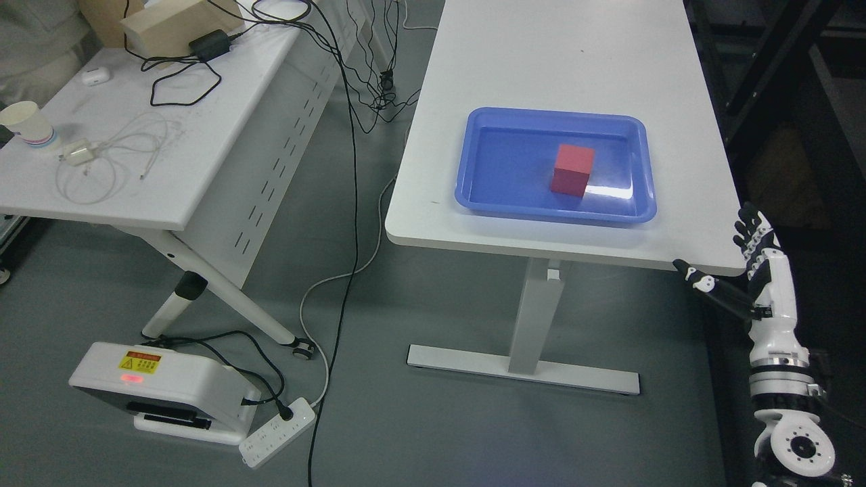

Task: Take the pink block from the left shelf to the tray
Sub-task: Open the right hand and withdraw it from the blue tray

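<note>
A pink-red block point(572, 170) stands upright inside the blue tray point(487, 182), right of the tray's middle. The tray lies on the white table point(555, 61) near its front edge. My right hand point(734, 260) hangs off the table's front right corner, below and right of the tray, fingers spread and holding nothing. Its white forearm point(778, 325) rises from the lower right. No left arm shows. A dark metal shelf rack is in view at the top right.
A second white table point(169, 155) at the left carries a paper cup point(28, 124), white cables, an earbud case and a box. Black cables hang between the tables. On the floor lie a white device point(162, 389) and a power strip point(277, 433).
</note>
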Tool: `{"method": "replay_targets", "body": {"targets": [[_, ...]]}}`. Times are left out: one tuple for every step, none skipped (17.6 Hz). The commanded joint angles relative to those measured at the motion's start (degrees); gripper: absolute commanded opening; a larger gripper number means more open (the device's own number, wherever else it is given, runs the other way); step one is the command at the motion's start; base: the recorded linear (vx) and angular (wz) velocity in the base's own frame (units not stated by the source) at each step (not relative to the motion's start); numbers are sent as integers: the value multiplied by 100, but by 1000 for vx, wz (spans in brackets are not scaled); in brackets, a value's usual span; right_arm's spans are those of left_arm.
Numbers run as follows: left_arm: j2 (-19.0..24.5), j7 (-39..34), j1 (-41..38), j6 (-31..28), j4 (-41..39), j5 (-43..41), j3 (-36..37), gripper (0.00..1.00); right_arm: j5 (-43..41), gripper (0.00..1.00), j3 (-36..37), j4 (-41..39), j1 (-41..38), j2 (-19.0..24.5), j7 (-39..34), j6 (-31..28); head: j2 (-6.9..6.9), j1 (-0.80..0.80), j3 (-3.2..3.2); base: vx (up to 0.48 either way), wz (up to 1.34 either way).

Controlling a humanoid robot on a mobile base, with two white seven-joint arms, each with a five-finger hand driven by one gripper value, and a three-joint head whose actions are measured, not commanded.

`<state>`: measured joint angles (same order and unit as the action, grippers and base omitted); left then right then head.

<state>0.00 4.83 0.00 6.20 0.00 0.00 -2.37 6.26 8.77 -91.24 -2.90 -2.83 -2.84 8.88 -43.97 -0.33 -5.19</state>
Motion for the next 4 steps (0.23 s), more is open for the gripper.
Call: {"method": "replay_targets", "body": {"targets": [[100, 0, 131, 4, -100, -9, 0, 100, -2, 100, 11, 53, 0, 2, -6, -1, 0, 0, 0, -188, -169], [100, 0, 131, 4, -100, -9, 0, 100, -2, 100, 11, 53, 0, 2, -6, -1, 0, 0, 0, -188, -169], [100, 0, 131, 4, -100, -9, 0, 100, -2, 100, 11, 53, 9, 11, -6, -1, 0, 0, 0, -222, -134], [100, 0, 140, 4, -100, -9, 0, 100, -2, 100, 11, 62, 9, 2, -6, -1, 0, 0, 0, -177, -74]]}}
